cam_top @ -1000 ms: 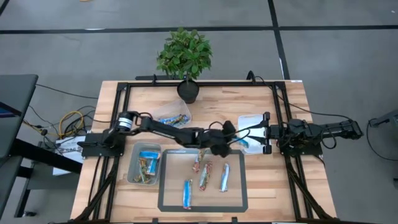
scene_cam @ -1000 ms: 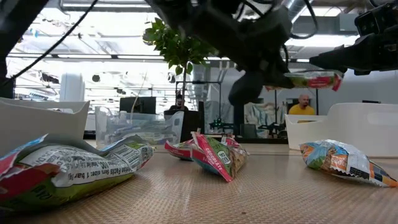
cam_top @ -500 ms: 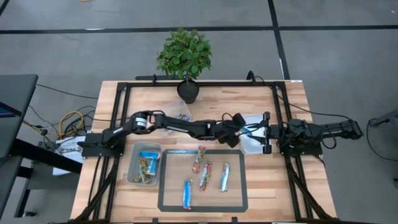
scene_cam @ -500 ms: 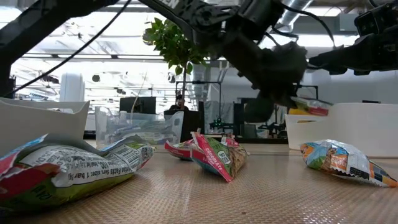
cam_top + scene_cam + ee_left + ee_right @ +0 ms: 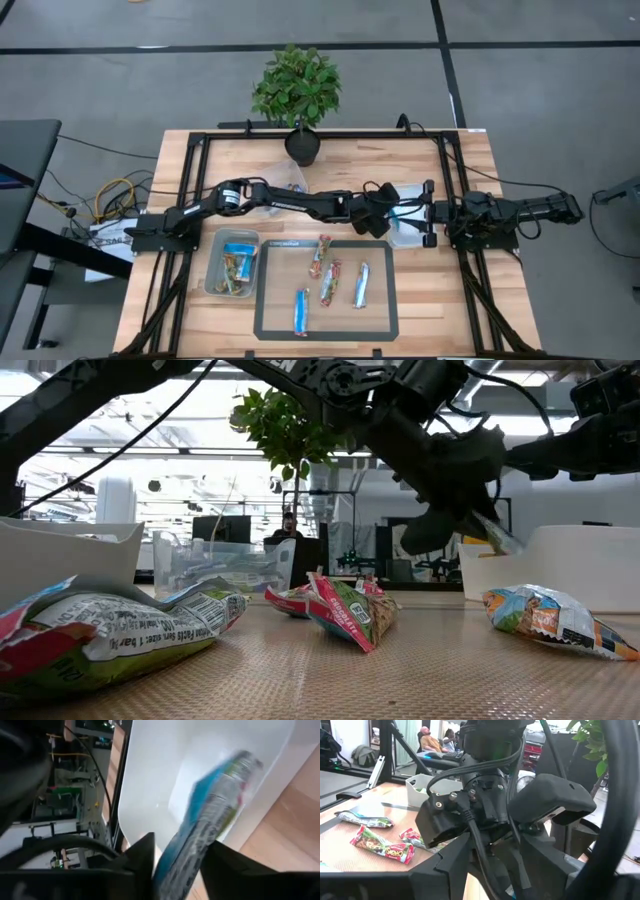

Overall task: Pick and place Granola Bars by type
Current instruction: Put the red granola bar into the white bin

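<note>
From above, a potted plant [image 5: 296, 92] stands at upper centre, a clear bin [image 5: 231, 266] of bars lies lower left, and four Granola Bars [image 5: 326, 282] lie on the grey mat [image 5: 385, 318] — the left arm stretches across the middle to the white bin [image 5: 408, 199], the right gripper [image 5: 432, 212], whose fingers I cannot tell, just right of it. At table height, wrapped bars [image 5: 345, 608] fill the foreground. In the left wrist view the left gripper [image 5: 177, 855] stands part open — a blue-green bar [image 5: 210, 815] lies loosely between its fingers, over the white bin.

Four granola bars [image 5: 331, 279] lying on a mat [image 5: 268, 322] at bench [image 5: 463, 320] front centre. Left of mat, a bin [image 5: 212, 278] with bars inside. Behind, a potted plant [image 5: 297, 92]. Right of mat, another bin [image 5: 414, 193], left end effector [image 5: 385, 222] above it.
</note>
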Motion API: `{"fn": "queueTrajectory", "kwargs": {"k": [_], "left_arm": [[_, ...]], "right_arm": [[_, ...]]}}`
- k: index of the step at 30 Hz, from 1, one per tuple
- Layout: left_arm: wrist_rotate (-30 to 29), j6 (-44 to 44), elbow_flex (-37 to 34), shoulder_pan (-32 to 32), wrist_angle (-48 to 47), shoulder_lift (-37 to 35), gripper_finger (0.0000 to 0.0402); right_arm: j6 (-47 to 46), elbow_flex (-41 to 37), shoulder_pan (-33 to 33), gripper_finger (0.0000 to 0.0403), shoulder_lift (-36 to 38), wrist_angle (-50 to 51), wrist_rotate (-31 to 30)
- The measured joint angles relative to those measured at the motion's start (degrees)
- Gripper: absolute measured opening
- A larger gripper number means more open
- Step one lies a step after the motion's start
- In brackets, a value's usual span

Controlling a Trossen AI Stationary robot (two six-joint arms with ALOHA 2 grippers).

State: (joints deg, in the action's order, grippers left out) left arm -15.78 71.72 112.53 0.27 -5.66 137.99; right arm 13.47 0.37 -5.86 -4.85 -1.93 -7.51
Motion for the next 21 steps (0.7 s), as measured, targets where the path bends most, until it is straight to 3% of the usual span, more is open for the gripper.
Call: {"fn": "queueTrajectory", "kwargs": {"k": [9,16,21], "left_arm": [[-0.49,-1.92,0.0,-0.11,1.15,0.0,0.0223],[1.01,-5.06,0.0,-0.28,2.71,0.0,0.0243],[-5.73,-5.62,0.0,-0.34,1.54,0.0,0.0246]], "right_arm": [[0.0,-0.01,0.01,0.0171,0.01,0.02,0.0],[0.0,0.01,0.01,0.0171,0.01,0.04,0.0],[0.0,0.0,0.01,0.0171,0.01,0.04,0.0]]}}
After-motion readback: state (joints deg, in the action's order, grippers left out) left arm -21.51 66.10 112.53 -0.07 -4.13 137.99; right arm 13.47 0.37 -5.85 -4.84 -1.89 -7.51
